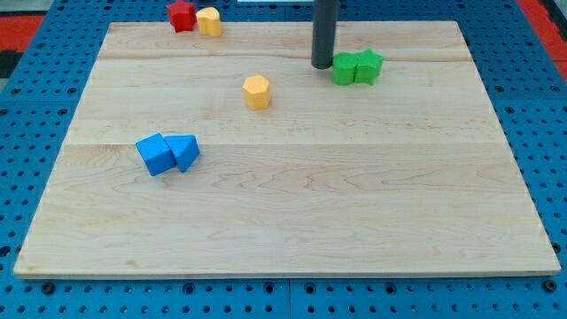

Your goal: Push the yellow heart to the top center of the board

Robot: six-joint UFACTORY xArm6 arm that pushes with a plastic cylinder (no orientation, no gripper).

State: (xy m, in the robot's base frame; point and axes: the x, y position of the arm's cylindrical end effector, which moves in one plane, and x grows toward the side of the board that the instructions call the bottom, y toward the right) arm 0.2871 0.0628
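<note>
The yellow heart (209,20) lies at the board's top edge, towards the view's left, touching a red star (181,15) on its left. My tip (321,64) rests on the board near the top centre, well to the right of the heart. It stands just left of a green round block (345,68), touching it or nearly so.
A green star (369,66) sits against the green round block's right side. A yellow hexagon (256,91) lies below and left of my tip. A blue cube (155,153) and a blue triangle (185,151) touch at the middle left. The wooden board (292,221) lies on a blue pegboard.
</note>
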